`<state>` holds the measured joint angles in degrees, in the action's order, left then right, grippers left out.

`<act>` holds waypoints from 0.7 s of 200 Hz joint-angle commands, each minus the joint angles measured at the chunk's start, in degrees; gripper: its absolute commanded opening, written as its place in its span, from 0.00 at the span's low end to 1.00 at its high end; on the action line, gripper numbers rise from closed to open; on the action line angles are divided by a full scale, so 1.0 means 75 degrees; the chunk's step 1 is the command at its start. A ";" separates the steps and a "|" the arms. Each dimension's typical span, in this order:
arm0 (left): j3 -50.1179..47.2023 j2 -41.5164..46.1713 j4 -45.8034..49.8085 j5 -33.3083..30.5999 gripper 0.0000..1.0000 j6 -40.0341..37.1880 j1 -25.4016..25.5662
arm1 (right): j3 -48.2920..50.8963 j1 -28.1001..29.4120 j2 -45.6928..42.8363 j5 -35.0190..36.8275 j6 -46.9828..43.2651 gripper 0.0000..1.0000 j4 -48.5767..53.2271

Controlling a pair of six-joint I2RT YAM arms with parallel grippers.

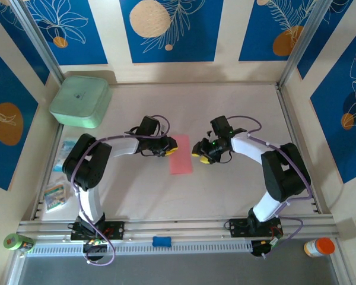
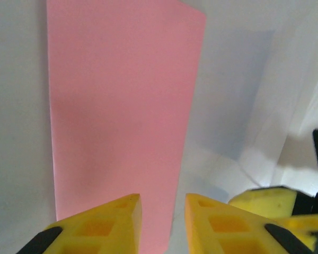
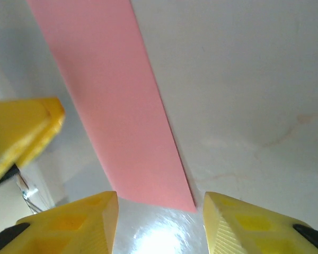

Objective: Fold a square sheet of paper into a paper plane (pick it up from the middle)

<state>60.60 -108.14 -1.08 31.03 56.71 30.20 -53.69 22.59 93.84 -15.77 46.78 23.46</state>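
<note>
Closest to the lens, a small blue block (image 1: 161, 241) is seen on the front rail, flanked by a green roll (image 1: 18, 242) at the left end and an orange-capped bottle (image 1: 318, 246) at the right. Further in, two printed packets (image 1: 57, 195) are laid along the left border of the table (image 1: 243, 190). At mid-table the sheet of paper (image 1: 180, 158) is laid flat as a narrow pink rectangle, its long side running away from the arm bases. The left gripper (image 1: 166, 146) is held over its far left corner. From the left wrist its yellow fingers (image 2: 111, 222) are seen parted by a narrow gap, with the paper's edge passing beneath and nothing pinched. The right gripper (image 1: 200, 152) is poised just beside the paper's right edge, released, its jaws about half open near the middle of that edge. Beyond, a mint-green box (image 1: 81, 101) is set in the far left corner.
</note>
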 commanded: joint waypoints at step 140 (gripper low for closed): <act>-0.0033 -0.0603 0.0332 -0.0516 0.24 -0.0110 0.0027 | 0.0011 0.0540 0.0595 -0.0615 -0.0134 0.40 0.0035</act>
<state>61.34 -111.35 0.64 27.81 56.53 30.20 -53.01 25.93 96.95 -18.70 46.50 23.22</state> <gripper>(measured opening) 0.236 0.408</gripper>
